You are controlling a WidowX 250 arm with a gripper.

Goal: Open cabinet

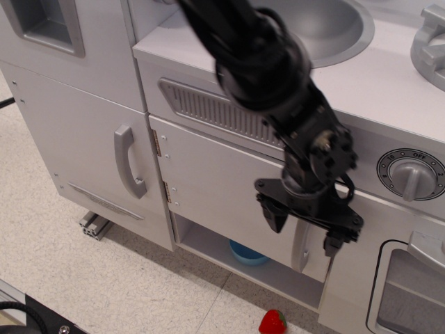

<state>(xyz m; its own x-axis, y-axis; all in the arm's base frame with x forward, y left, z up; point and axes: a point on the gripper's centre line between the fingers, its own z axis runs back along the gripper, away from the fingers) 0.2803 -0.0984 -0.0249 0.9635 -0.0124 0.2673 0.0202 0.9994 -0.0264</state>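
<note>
The cabinet door (215,184) is a wide pale grey-white panel under the sink, hinged on its left edge, with a vertical grey loop handle (301,250) near its right edge. The door is shut, with an open space below it. My black gripper (302,233) is open and points down in front of the door's right part. Its two fingers straddle the handle, the left finger (274,217) to its left and the right finger (332,243) to its right. The arm covers the handle's top and the door's upper right corner.
A taller narrow door with grey handle (128,161) stands at left. A vent grille (208,108) sits above the cabinet door, a sink (327,28) on top, a dial (411,175) and oven panel (410,292) at right. A blue bowl (247,253) lies inside; a toy strawberry (272,322) lies on the floor.
</note>
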